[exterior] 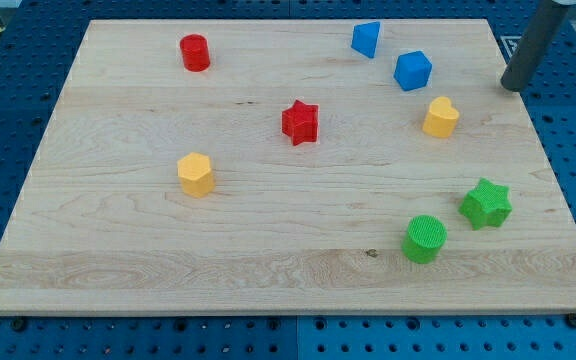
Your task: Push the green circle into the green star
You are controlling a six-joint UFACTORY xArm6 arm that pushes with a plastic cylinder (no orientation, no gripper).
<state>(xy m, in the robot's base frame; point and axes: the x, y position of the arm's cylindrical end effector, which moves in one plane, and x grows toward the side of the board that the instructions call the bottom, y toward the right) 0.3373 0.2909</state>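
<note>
green circle point(425, 238) near green star point(486, 204), apart | my tip point(512, 86) far off, touching nothing | no hand

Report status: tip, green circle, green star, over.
My tip at the view's top right, off the board's edge, far from both greens. Green circle lies just left of and below green star, apart. Nothing between them.

Wooden board point(268, 250) bearing eight coloured blocks
</note>
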